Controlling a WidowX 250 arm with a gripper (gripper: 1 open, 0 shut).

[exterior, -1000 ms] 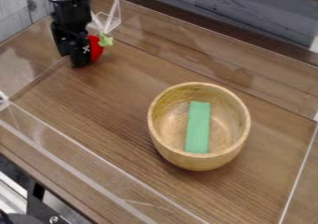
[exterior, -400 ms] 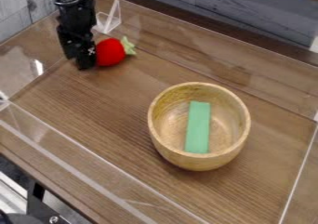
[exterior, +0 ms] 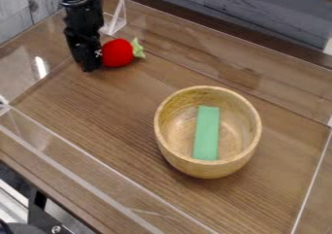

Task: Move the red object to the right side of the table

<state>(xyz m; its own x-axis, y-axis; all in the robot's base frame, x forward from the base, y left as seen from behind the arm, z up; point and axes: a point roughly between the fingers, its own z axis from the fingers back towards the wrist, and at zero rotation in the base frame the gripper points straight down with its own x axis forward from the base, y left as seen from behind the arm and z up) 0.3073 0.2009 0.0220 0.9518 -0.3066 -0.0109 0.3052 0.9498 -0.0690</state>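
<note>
Gripper [exterior: 87, 61] down at table [exterior: 91, 131] far-left corner, jaw state unclear. Red object [exterior: 119, 52] just beside, contact unclear. Green block [exterior: 208, 132] in wooden bowl [exterior: 173, 146].

Wooden bowl [exterior: 208, 131] right of centre; green flat block [exterior: 207, 133] lying inside.

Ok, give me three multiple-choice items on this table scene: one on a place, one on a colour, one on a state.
1. Where does the red object lie?
A. In the wooden bowl
B. On the table beside the tool
C. At the table's near right corner

2. What colour is the flat block in the wooden bowl?
A. Green
B. Blue
C. Yellow

3. How does the tool point?
A. Level
B. Upward
C. Down at the table

Key: B, it rests on the wood by the tool; A, the block is green; C, the fingers aim downward.
</note>
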